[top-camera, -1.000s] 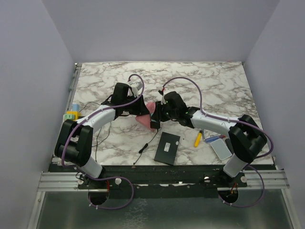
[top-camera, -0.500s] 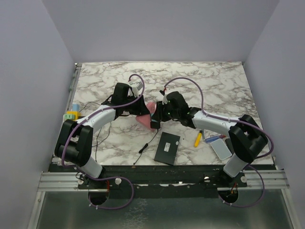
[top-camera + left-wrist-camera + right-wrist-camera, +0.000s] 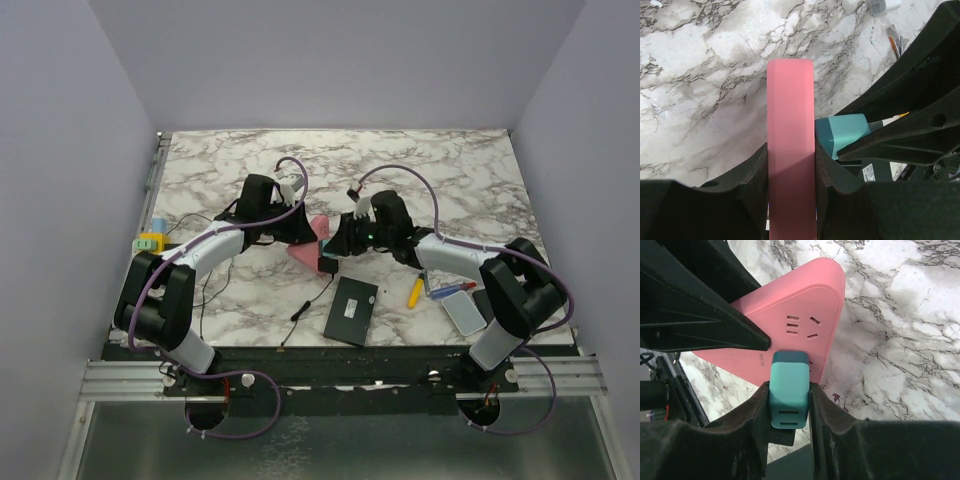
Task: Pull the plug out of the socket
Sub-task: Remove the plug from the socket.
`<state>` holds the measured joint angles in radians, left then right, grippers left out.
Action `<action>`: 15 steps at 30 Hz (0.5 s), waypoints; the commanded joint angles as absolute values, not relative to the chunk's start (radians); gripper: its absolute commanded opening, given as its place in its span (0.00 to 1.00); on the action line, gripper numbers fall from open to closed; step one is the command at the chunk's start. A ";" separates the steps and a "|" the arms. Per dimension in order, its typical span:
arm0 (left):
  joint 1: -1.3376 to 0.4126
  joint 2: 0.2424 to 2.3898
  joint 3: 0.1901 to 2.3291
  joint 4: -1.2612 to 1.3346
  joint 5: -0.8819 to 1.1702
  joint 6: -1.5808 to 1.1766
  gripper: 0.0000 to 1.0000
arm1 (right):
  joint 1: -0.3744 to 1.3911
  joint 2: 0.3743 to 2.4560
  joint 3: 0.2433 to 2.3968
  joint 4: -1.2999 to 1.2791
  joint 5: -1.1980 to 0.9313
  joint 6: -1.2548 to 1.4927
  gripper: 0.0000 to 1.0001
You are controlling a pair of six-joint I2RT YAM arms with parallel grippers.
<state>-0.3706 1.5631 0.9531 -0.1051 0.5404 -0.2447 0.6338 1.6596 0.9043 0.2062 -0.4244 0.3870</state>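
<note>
A flat pink socket block [image 3: 805, 320] is held on edge just above the marble table; it also shows in the top view [image 3: 305, 252]. My left gripper [image 3: 790, 150] is shut on its rim [image 3: 790, 115]. A teal plug [image 3: 789, 377] stands against the socket's face by the slots. My right gripper [image 3: 789, 390] is shut on its sides. The plug also shows in the left wrist view [image 3: 842, 132], touching the socket's face. Its prongs are hidden, so I cannot tell whether it is still seated. In the top view the grippers, left [image 3: 298, 232] and right [image 3: 340, 243], meet mid-table.
A black box [image 3: 350, 310] lies near the front edge, with a thin black cable [image 3: 305, 305] to its left. A yellow marker [image 3: 414, 292] and flat blue-white items [image 3: 462, 305] lie to the right. Small coloured blocks [image 3: 150, 240] sit at the left edge.
My right gripper and wrist have moved a little to the right with the plug. The left gripper keeps its hold on the socket, which has shifted slightly.
</note>
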 commanded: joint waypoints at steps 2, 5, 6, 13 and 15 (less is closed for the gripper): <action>-0.359 1.559 0.966 -0.131 0.473 -0.163 0.00 | 0.602 1.612 0.870 0.264 -0.646 0.358 0.00; -0.359 1.563 0.968 -0.135 0.471 -0.157 0.00 | 0.590 1.615 0.870 0.266 -0.687 0.347 0.00; -0.359 1.563 0.969 -0.136 0.471 -0.155 0.00 | 0.586 1.617 0.870 0.267 -0.702 0.343 0.00; -0.359 1.570 0.975 -0.151 0.460 -0.139 0.00 | 0.574 1.633 0.875 0.269 -0.793 0.320 0.00; -0.359 1.573 0.977 -0.156 0.456 -0.134 0.00 | 0.571 1.636 0.877 0.270 -0.805 0.318 0.00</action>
